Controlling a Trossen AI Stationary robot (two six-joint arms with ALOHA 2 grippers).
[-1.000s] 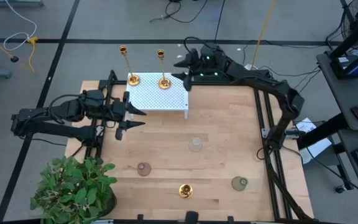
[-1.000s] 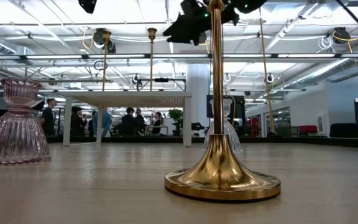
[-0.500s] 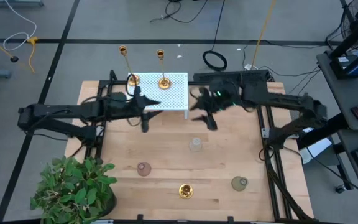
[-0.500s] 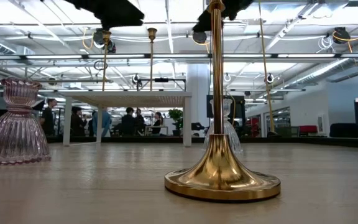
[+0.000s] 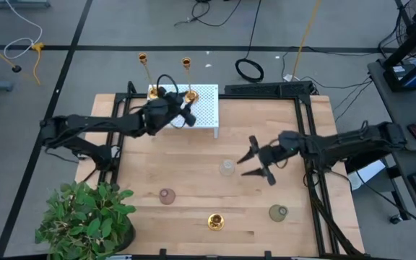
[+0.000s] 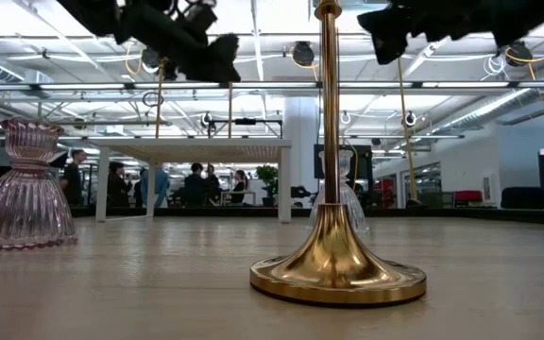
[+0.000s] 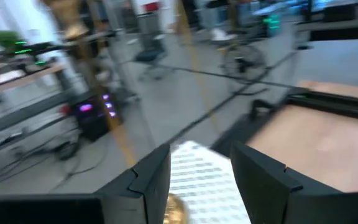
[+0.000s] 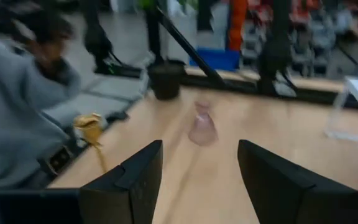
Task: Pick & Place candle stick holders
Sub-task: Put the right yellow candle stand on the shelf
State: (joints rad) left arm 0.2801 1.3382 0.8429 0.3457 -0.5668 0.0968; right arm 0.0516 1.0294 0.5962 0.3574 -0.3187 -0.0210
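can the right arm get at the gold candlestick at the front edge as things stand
Probably yes. The right end effector is open over bare table, and nothing stands between it and the gold candlestick; the clear glass holder sits off that line.

No writing, label, brand mark or number can be read anywhere in these pictures. The gold candlestick standing nearest the low camera has a plain, shiny surface with no engraving or sticker, and the ribbed pink glass holder to its left is likewise unmarked. Beyond the candlestick, the room's equipment and glowing lights are too far off and too blurred for any sign or lettering to be made out.
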